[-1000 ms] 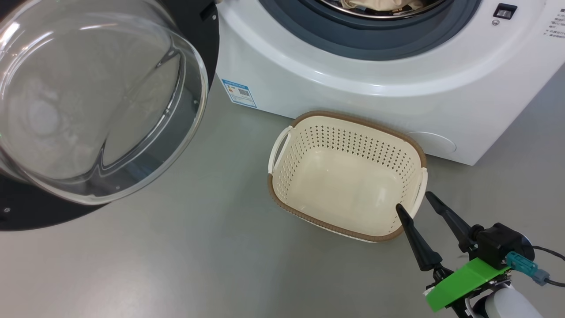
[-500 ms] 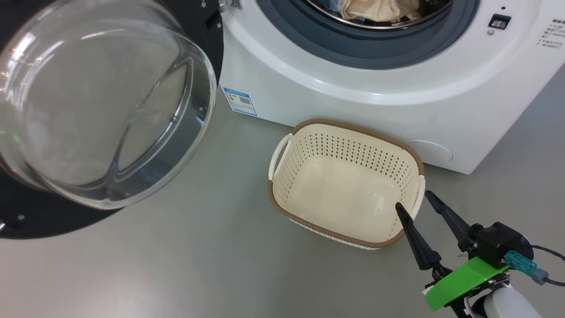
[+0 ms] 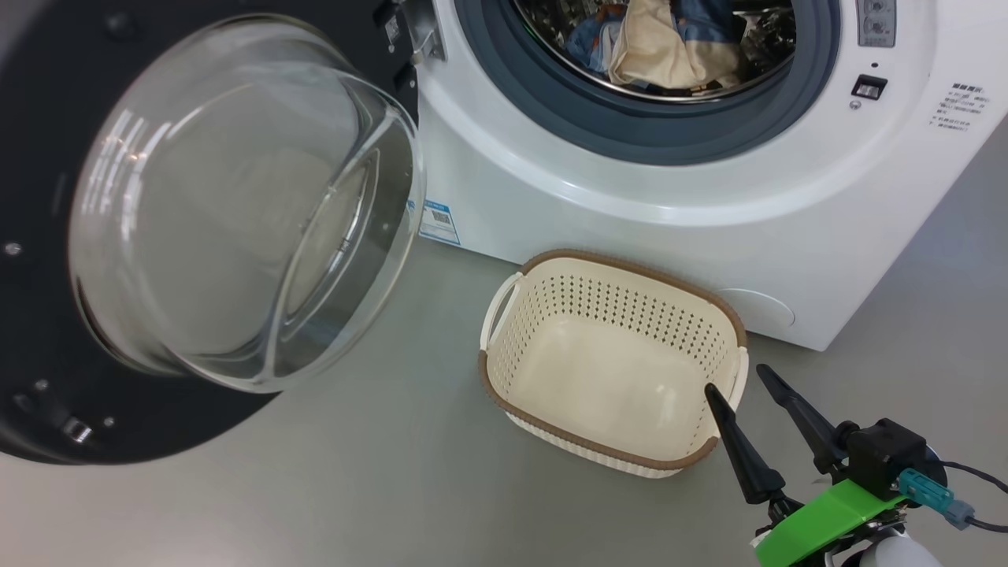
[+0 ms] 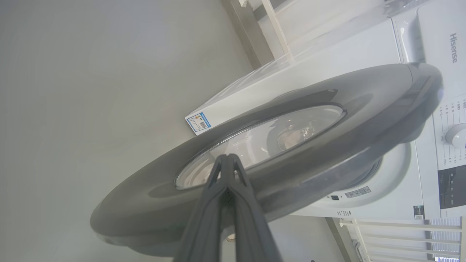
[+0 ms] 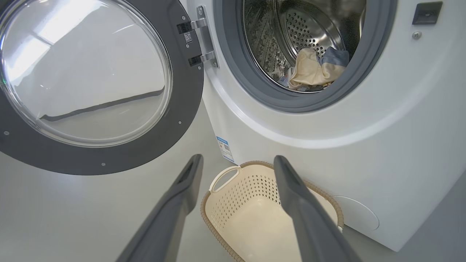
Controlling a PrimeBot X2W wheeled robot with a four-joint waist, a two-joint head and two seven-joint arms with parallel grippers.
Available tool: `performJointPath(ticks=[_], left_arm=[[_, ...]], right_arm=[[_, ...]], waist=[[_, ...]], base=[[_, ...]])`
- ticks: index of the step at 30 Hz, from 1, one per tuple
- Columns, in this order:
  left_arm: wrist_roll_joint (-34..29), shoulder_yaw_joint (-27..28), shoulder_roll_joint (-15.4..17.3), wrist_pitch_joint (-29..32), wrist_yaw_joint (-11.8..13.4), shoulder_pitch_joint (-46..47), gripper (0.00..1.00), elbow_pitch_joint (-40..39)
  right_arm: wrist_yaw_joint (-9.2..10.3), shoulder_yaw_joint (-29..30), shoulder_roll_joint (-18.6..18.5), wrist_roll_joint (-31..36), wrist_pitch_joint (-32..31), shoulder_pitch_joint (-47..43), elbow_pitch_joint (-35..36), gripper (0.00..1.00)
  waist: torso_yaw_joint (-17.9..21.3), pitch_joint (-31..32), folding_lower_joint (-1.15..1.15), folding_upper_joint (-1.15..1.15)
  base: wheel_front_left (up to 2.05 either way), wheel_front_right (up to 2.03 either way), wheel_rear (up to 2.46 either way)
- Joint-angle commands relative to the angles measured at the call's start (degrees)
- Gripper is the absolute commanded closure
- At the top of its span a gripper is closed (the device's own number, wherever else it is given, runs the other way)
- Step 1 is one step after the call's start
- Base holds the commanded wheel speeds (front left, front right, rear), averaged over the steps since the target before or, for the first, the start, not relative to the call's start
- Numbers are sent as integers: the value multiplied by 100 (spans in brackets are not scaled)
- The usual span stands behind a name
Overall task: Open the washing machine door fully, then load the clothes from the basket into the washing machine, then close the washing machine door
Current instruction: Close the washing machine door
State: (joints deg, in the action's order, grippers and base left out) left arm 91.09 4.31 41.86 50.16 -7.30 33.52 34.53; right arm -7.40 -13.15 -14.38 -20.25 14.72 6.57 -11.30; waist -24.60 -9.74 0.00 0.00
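Across the upper right of our head view stands the washing machine (image 3: 630, 236), white and boxy, its round mouth uncovered and ringed by a grey-blue seal (image 3: 630, 130). To its left we see the washing machine door (image 3: 236, 205) swung wide on its hinge (image 5: 204, 40), the black ring turned outward and the clear glass bowl bulging toward us. On the grey floor (image 3: 354, 488) just in front of the machine sits the basket (image 3: 614, 307), upright, its cream bottom bare; we cannot tell whether its far rim touches the white front panel. We find the clothes (image 3: 661, 47) inside the steel drum (image 5: 309, 32), low in the opening: cream cloth bunched on top, with blue fabric beside and beneath it. Our right gripper (image 3: 735, 378) hangs at the basket's near right corner, its two dark fingers spread well apart and holding nothing; one tip shows over the basket's rim, the other just outside it. Our left gripper (image 4: 227, 160) is at the door's outer face, its fingers pressed together with nothing between them and the tips pointing at the edge of the window; we cannot tell whether they touch the door. A small blue label sticker (image 3: 439, 222) shows on the machine's lower left corner, just beside the glass bowl.
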Motion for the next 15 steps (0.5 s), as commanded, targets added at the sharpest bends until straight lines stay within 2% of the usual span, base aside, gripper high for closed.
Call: performJointPath(ticks=[1, 15], left_arm=[[51, 129, 326, 153, -19, -21, 100, -242], [420, 151, 145, 1072, -19, -723, 100, -1847]], right_arm=[[-9, -81, 3, 20, 28, -54, 135, 0], [-9, 166, 56, 27, 28, -346, 176, 0]], waist=[[-5, 51, 0, 0], [2, 386, 0, 0]], base=[[0, 0, 0], [0, 0, 0]])
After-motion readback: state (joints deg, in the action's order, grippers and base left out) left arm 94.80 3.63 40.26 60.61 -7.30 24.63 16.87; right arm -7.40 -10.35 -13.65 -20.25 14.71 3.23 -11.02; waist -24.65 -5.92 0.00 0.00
